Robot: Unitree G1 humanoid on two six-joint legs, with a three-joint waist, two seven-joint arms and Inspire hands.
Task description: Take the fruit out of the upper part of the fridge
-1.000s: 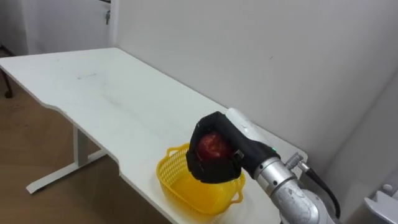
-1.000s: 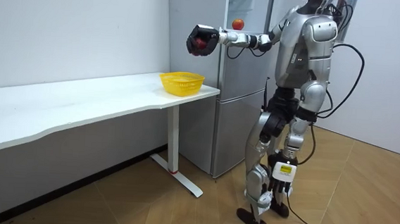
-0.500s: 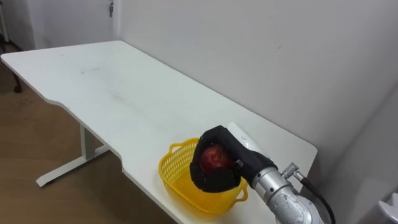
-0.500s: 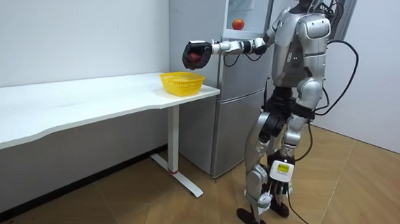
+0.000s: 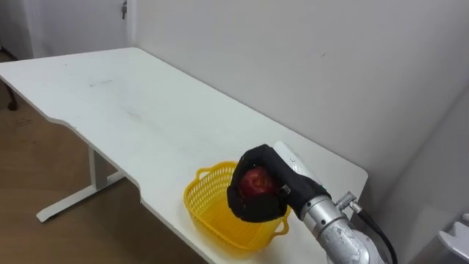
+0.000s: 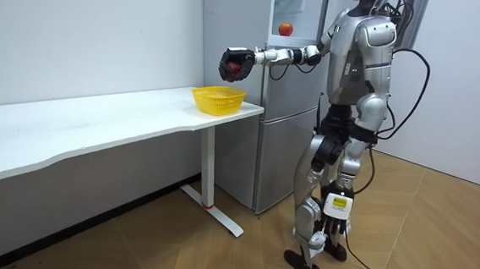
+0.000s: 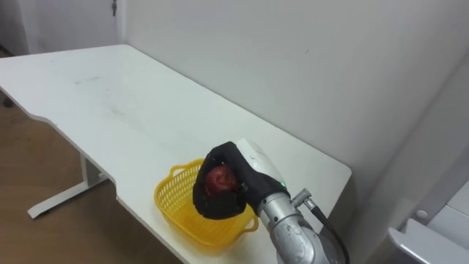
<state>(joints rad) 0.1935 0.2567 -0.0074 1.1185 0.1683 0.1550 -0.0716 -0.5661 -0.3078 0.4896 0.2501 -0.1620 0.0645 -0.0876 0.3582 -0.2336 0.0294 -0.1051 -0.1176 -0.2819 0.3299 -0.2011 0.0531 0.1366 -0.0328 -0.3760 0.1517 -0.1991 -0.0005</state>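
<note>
hand: right hand [image 5: 253, 211] is curled round the red apple [image 5: 255, 180], lower middle of the left eye view, properly gripped
apple: up in the air right over the yellow basket [image 5: 209, 220], not touching it
what changed: compared to a second ago the arm has dropped toward the basket in the room view; over the last half second it's barely budged
basket: at the end of the white desk [image 5: 146, 110] nearest the fridge [image 6: 287, 121]
robot: standing by the fridge, arm stretched to the room view's left
my read: the fetching looks done. What's left is lowering a touch and letting go so the apple lands inside instead of clipping the rim
</note>
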